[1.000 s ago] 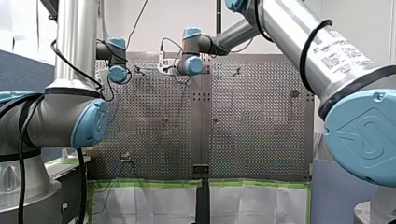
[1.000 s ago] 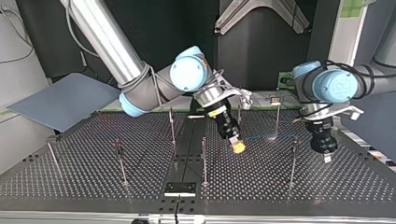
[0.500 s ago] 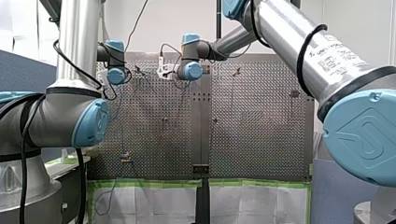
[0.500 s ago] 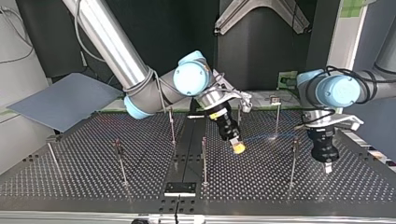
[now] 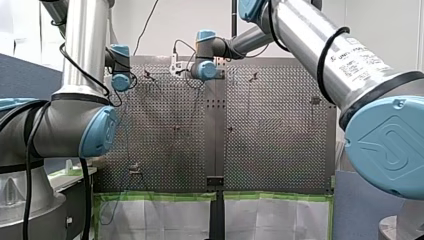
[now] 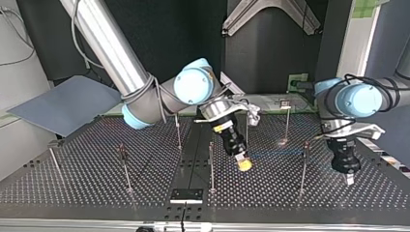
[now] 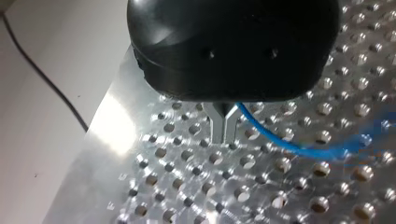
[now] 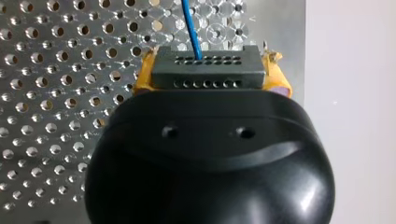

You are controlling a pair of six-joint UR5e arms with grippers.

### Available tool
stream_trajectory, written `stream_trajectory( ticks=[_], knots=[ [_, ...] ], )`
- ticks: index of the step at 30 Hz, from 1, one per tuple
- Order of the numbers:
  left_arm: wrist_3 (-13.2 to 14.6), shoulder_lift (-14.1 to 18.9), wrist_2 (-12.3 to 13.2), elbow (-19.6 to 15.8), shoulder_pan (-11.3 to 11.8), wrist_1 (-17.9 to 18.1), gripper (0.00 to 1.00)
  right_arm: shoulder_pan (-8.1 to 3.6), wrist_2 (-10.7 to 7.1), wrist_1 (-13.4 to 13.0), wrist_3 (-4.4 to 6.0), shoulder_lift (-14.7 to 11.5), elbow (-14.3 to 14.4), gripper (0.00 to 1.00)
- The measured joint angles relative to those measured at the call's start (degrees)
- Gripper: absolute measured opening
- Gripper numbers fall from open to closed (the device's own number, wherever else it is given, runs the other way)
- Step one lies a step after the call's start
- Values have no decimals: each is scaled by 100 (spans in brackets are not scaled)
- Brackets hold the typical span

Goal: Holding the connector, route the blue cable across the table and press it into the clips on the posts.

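My right gripper (image 8: 208,71) is shut on a dark grey connector (image 8: 208,77) with rows of small holes, held between yellow pads (image 8: 144,77). The blue cable (image 8: 190,23) runs out of the connector over the perforated table. In the top view this gripper (image 6: 244,165) hangs low near the table's middle. From it the blue cable (image 6: 280,155) stretches toward my left gripper (image 6: 349,180) at the view's right. In the left wrist view the metal fingers (image 7: 223,131) are pressed together just above the table. The blue cable (image 7: 280,141) leaves them sideways. A thin post (image 6: 305,162) stands beside the line.
Several more thin posts (image 6: 211,164) stand across the perforated table (image 6: 96,188); one (image 6: 287,121) is at the back. A small dark plate (image 6: 186,195) sits at the near edge in the top view. A grey board (image 6: 67,104) leans at that view's left.
My left gripper has moved toward the top view's right and nearer its front edge, drawing the cable along. My right gripper has dropped a little lower with the connector.
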Motion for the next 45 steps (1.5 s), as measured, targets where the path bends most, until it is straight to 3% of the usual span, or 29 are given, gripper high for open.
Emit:
stream_trajectory(
  ticks=[10,18,19,20,24,26,27,28,29,30,31,41,45],
  knots=[
    [-52,-132,167,45,43,7,0,-77,58,19,5,8,-3,0],
    [-11,-171,62,48,60,-5,0,-80,1,26,2,9,-3,0],
    [-8,-171,32,47,55,-22,21,-79,-1,30,2,9,-3,0],
    [-8,-171,-13,47,46,-55,36,-74,-3,45,4,9,-3,0],
    [-50,-168,-131,46,13,-217,45,-52,19,145,1,9,-3,0],
    [-67,-167,-165,46,4,-314,63,-40,74,214,-3,9,-3,0],
    [-57,-168,-185,45,1,-359,63,-34,106,245,-4,9,-3,0],
    [-37,-166,-212,41,-3,-408,73,-29,139,277,-6,9,-3,0],
    [0,-159,-258,34,-10,-472,88,-22,184,312,-6,9,-3,0],
    [27,-151,-298,25,-15,-520,88,-18,212,331,-7,9,-3,0],
    [48,-138,-339,12,-21,-570,98,-16,234,345,-7,9,-3,0],
    [69,299,-801,-312,-93,-1105,100,128,475,474,-33,11,-2,0],
    [43,487,-782,-484,-104,-1295,100,162,502,478,-34,11,-3,0]
  ],
)
